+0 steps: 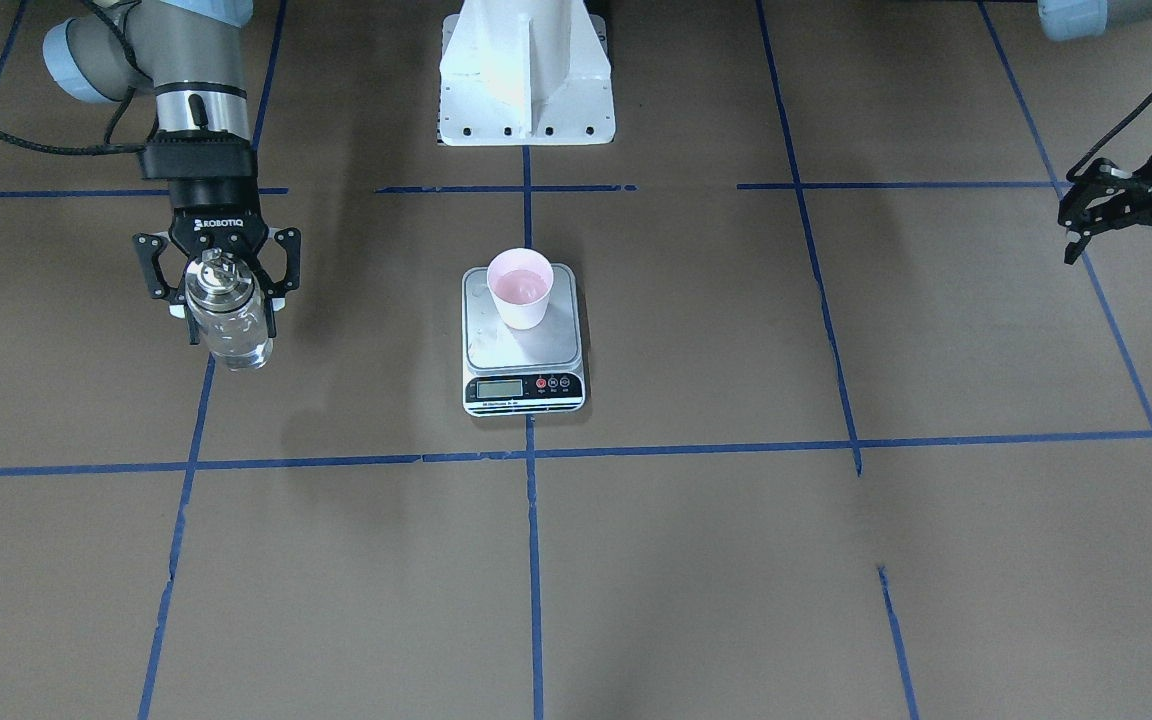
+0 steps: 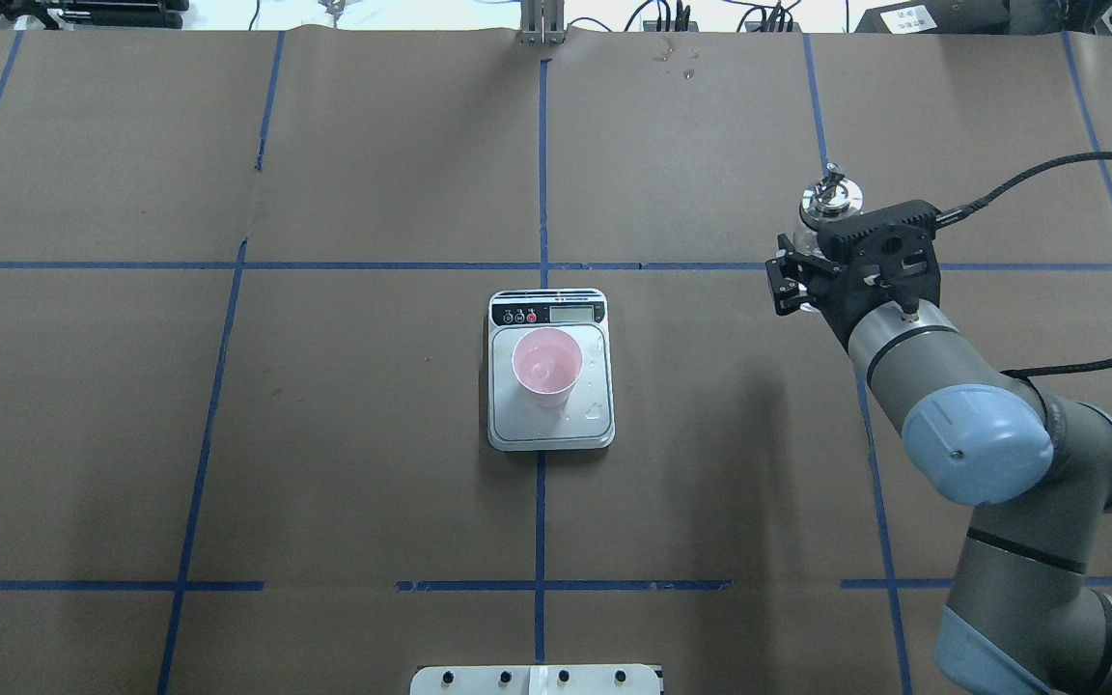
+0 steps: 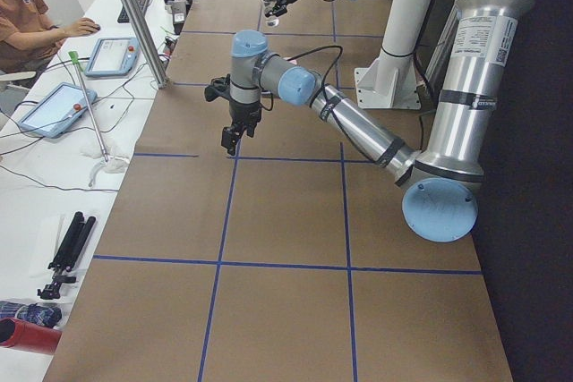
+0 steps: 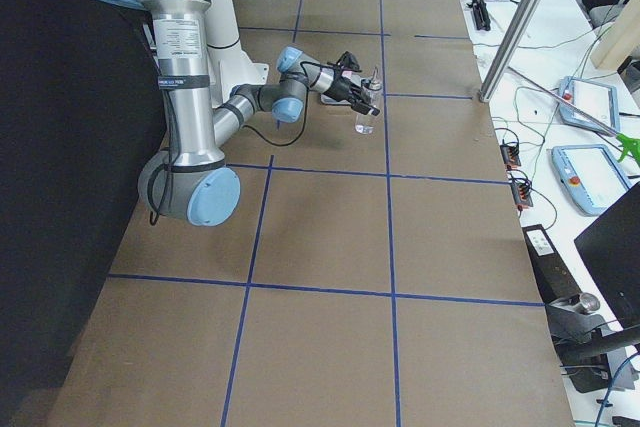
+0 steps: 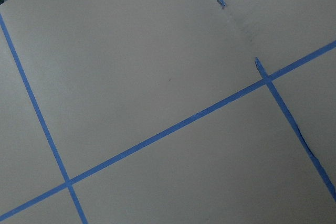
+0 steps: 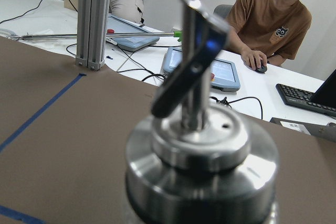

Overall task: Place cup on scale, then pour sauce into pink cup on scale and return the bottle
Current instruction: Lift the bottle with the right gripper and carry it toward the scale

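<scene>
Jaws of the right gripper (image 1: 226, 300) clamp the small clear glass bottle (image 1: 233, 338) upright, left gripper (image 1: 1131, 258) gaping empty; I would seat its base flat before releasing.

the table (image 2: 373, 434) is covered in brown paper, ruled into large squares by blue tape lines (image 2: 373, 265). seen from overhead, the scale (image 2: 570, 430) lies flat at the centre, straddling the middle tape line, its display strip toward 12 o'clock. a white bolted base plate (image 2: 537, 680) sits at 6 o'clock on the near edge. at about 2 o'clock from the scale, well apart, the bottle (image 2: 831, 198) is upright; its foot is well clear of the paper.
</scene>
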You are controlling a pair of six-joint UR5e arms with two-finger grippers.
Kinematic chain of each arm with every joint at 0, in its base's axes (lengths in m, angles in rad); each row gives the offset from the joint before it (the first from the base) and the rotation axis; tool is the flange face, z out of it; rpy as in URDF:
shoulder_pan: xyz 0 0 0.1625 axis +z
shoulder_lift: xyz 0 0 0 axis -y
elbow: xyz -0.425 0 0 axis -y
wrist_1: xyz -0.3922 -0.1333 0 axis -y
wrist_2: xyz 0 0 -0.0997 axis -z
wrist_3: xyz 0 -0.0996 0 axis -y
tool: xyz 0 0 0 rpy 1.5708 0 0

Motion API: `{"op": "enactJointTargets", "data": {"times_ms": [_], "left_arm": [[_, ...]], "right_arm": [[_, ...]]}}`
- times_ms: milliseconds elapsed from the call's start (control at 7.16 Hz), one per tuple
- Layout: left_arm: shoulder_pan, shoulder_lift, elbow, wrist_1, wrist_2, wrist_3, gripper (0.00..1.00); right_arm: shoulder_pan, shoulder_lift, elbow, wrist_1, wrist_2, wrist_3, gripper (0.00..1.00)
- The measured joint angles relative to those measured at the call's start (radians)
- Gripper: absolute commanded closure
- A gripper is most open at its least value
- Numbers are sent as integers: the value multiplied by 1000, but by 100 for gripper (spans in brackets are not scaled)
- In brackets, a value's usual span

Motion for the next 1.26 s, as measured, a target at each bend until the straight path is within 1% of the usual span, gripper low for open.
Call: {"op": "enactJointTargets", "data": {"times_ms": [140,279,558,698,977,1117,1257], "left_arm": [[-25,2,5,1,0,64,0],[-65,7,17,1,-1,166,0],[-178,43,68,-6,-12,386,0],[-229,60,109,-8,-28,435,0],[-286,80,254,-40,-117,457,0],[-293,82,315,-105,-156,460,0],[-297,86,354,-161,-172,467,0]], "right_arm": [[-9,28,2,-34,-39,-60,100],[-34,41,-1,-47,-102,-166,100],[-95,47,-7,-53,-224,-326,100],[-115,49,-6,-54,-261,-395,100],[-138,49,-1,-55,-310,-504,100],[-172,54,-3,-71,-381,-540,100],[-212,68,-8,-104,-447,-560,100]]}}
